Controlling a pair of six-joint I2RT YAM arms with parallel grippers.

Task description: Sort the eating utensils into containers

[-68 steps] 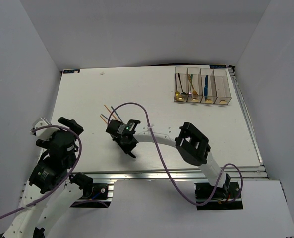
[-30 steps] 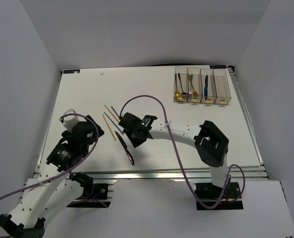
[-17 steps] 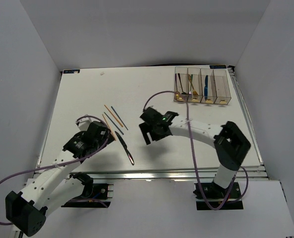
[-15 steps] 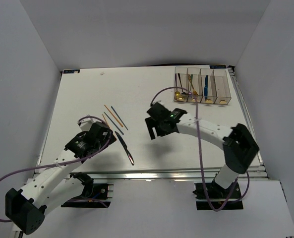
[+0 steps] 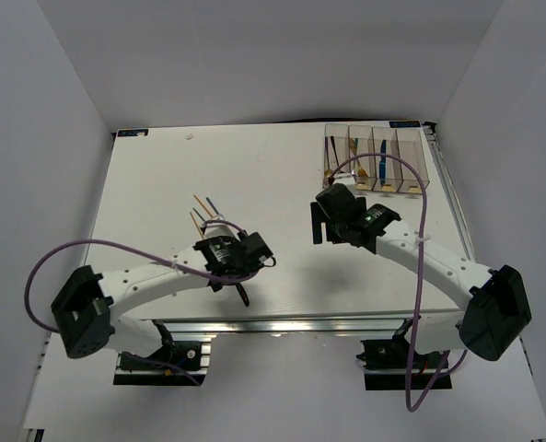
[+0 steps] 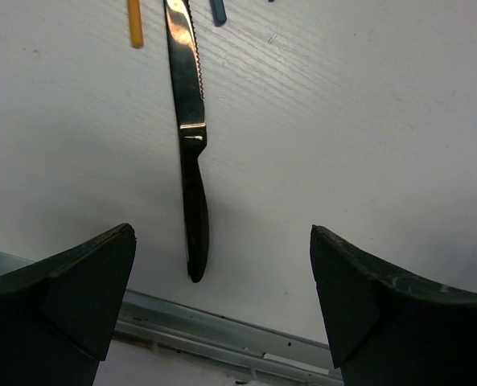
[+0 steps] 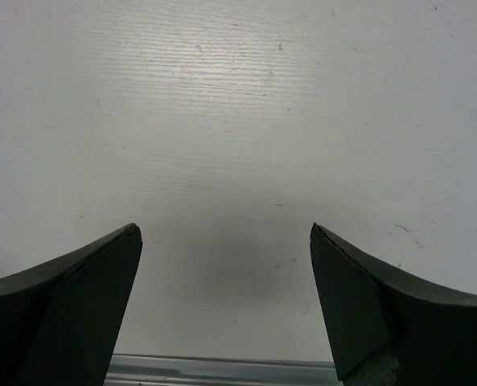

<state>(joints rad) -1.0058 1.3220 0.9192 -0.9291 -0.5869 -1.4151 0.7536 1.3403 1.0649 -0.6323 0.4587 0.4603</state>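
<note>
A black knife [image 6: 191, 161] lies flat on the white table, its handle toward the near edge. My left gripper [image 6: 222, 233] hovers open above it, the handle end just inside the left finger [image 6: 77, 289]. In the top view the left gripper [image 5: 236, 258] covers most of the knife [image 5: 242, 296]. Orange chopsticks [image 5: 197, 210] and a blue chopstick [image 5: 214, 204] lie just beyond it. My right gripper [image 5: 326, 221] stands open and empty over bare table [image 7: 222, 121], near the containers [image 5: 411, 161]. A spoon, a fork and a blue knife [image 5: 381, 166] stand in three of the bins.
The metal rail [image 6: 222, 346] at the table's near edge runs just past the knife's handle. White walls close in the table on three sides. A purple cable [image 5: 383, 158] from the right arm loops in front of the containers.
My right gripper has opened wide, left the knife and travelled right toward the containers. My left arm has swung right until its open gripper is over the knife.
</note>
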